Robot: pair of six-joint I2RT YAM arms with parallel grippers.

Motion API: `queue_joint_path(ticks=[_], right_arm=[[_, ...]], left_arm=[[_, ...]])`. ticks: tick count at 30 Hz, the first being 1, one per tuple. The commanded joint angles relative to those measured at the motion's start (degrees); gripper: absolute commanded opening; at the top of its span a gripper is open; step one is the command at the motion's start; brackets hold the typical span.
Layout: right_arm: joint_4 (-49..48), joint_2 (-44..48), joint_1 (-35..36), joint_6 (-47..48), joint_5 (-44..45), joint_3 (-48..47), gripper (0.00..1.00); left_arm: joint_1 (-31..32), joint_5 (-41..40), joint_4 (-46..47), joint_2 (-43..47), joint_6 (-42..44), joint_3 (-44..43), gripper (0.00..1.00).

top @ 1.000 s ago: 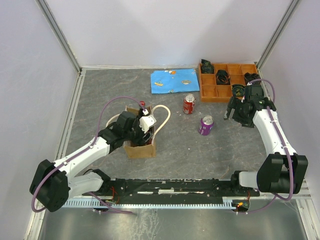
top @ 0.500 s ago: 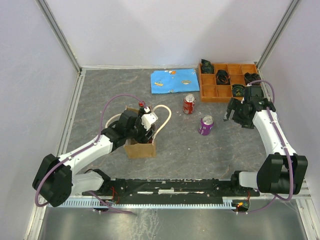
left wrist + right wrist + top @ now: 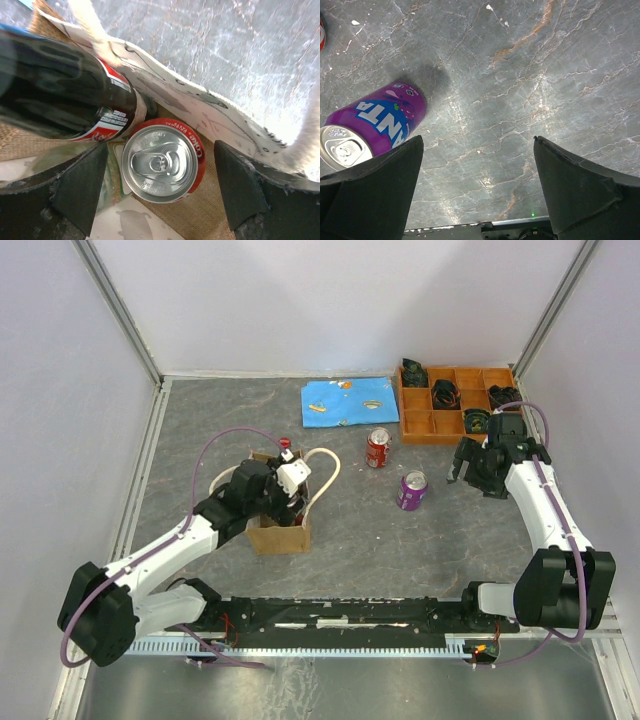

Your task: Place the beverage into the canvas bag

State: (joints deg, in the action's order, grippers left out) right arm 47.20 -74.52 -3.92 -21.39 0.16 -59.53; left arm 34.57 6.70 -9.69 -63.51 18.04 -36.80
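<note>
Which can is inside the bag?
The red can beside the dark bottle sits inside the canvas bag. The other red can and the purple can stand outside it on the table.

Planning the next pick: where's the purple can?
Top view, right of centre: the purple can stands just below-right of the red can, right of the canvas bag.

The canvas bag [image 3: 278, 538] is tan with cream handles [image 3: 329, 474], the can inside [image 3: 163, 160] red, the outside can [image 3: 385, 117] purple.
</note>
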Motion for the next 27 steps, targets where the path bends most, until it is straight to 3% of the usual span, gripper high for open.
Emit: queue_joint_path(ticks=[1, 22, 27], right_arm=[[-1.5, 1.1, -0.3, -0.3, -0.2, 0.1, 0.99], [-0.9, -4.6, -0.3, 1.9, -3.0, -9.1, 0.99], [0.2, -11.3, -0.4, 3.3, -8.2, -18.9, 0.94]], left_arm=[[-0.2, 2.6, 5.5, 3.2, -0.7, -0.9, 0.93], [-0.4, 2.3, 6.5, 8.1, -5.0, -6.4, 0.96], [-1.6, 4.0, 6.4, 11.2, -3.5, -9.5, 0.95]])
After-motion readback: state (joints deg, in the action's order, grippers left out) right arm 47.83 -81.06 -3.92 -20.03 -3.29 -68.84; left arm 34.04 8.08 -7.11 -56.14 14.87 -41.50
